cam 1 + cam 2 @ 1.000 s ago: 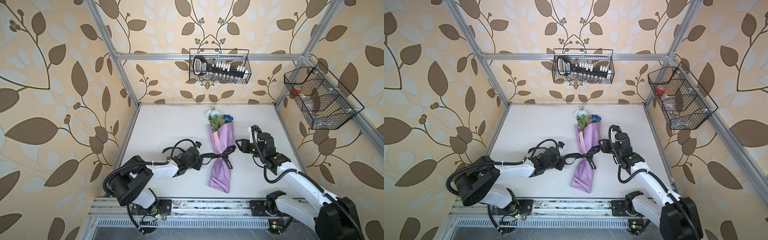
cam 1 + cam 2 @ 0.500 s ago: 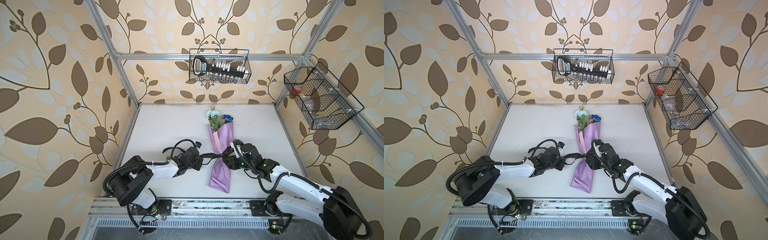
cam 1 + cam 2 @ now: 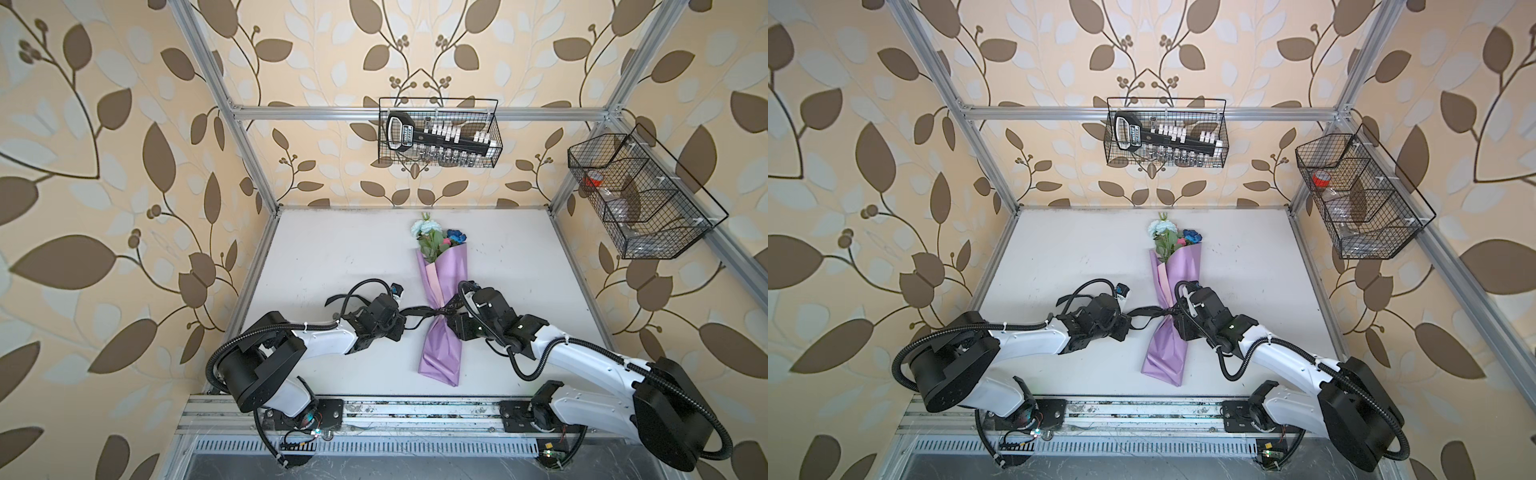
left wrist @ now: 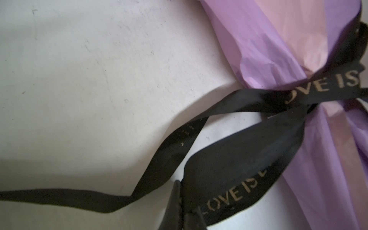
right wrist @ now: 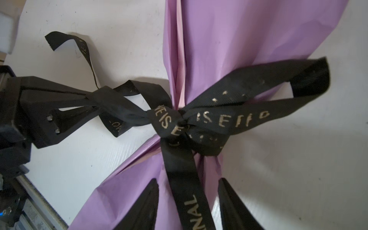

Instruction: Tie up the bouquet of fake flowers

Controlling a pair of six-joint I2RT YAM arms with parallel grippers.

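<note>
**Bow may slip**

Left gripper point(image 5: 88, 96) is clamped on 1 loop point(image 5: 123, 105) of ribbon point(image 5: 225, 119). Right gripper point(image 5: 189, 205) stands half open astride a tail point(image 5: 183, 175), holding nothing. Bouquet point(image 3: 440, 266) lies at the table point(image 3: 332, 257) centre. A hard left pull could draw the loop out; closing right may pinch paper point(image 5: 239, 29).

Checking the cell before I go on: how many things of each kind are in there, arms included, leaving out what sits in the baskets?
Bouquet of fake flowers: 1
Black ribbon: 1
Wire baskets: 2
Robot arms: 2
Total: 6
</note>
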